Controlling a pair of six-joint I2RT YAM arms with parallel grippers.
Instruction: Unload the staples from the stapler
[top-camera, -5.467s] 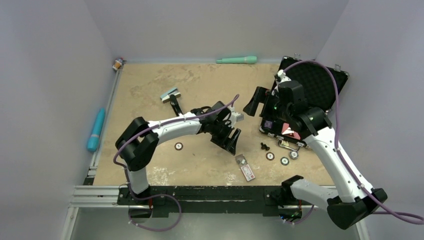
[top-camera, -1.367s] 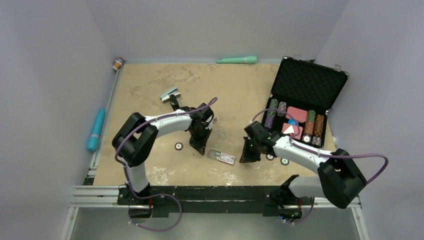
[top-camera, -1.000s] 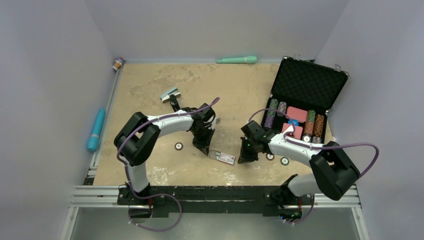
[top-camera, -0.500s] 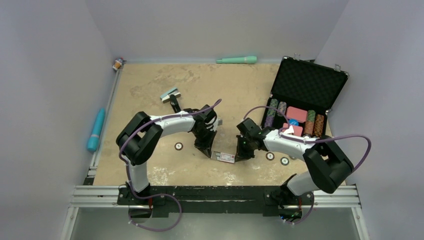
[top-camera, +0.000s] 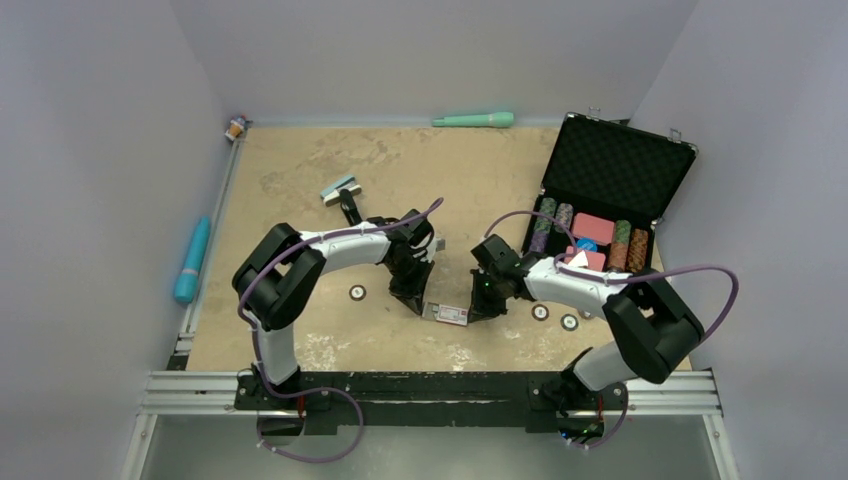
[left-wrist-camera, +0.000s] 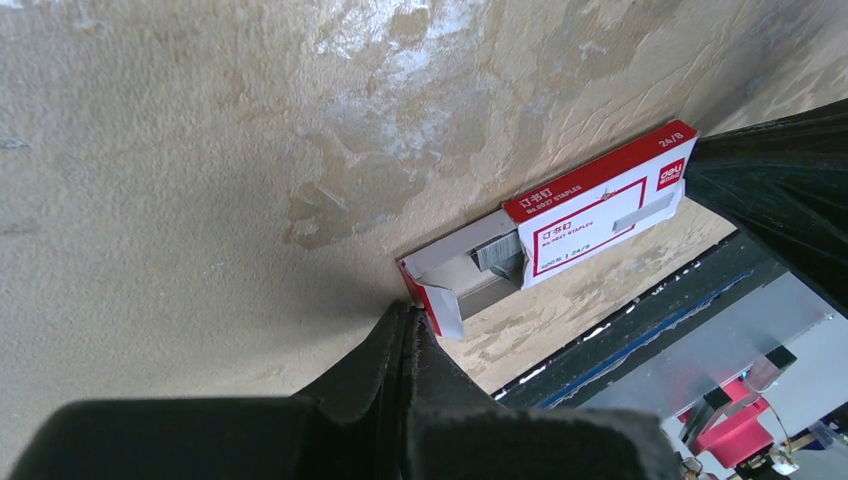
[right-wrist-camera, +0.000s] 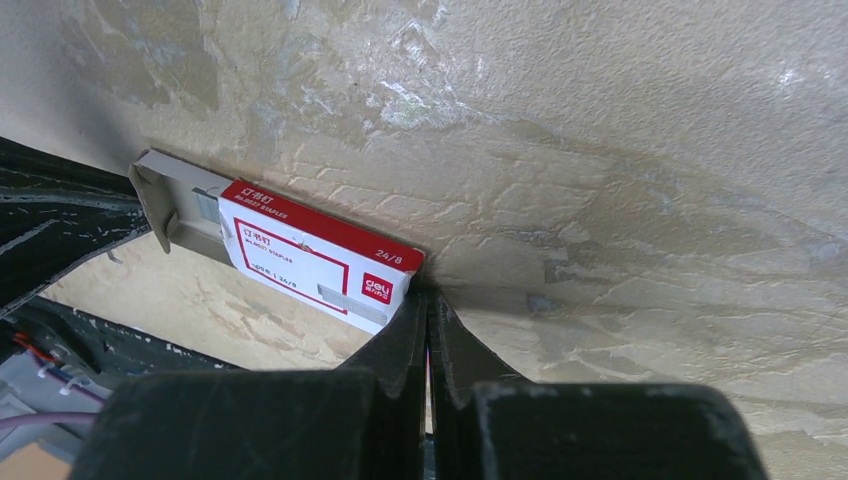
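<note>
A red and white staple box (top-camera: 446, 314) lies on the tan table between both arms, its tray slid partly out with staples (left-wrist-camera: 497, 255) showing. My left gripper (top-camera: 414, 305) is shut, and its tip (left-wrist-camera: 410, 320) touches the box's (left-wrist-camera: 590, 205) open flap end. Shut too, my right gripper (top-camera: 479, 311) presses its tip (right-wrist-camera: 428, 305) against the opposite end of the box (right-wrist-camera: 310, 262). Neither holds anything. A black-handled tool with a pale blue and white head lies behind the left arm, apart from both grippers.
An open black case (top-camera: 620, 170) with poker chips stands at the back right. Loose chips (top-camera: 540, 312) (top-camera: 569, 322) (top-camera: 357, 293) lie on the table. A green tube (top-camera: 474, 120) lies at the back wall and a blue tube (top-camera: 192, 260) off the left edge.
My right gripper has come down to the table and meets the box's right end. The left gripper has edged slightly toward the box. Both have closed.
</note>
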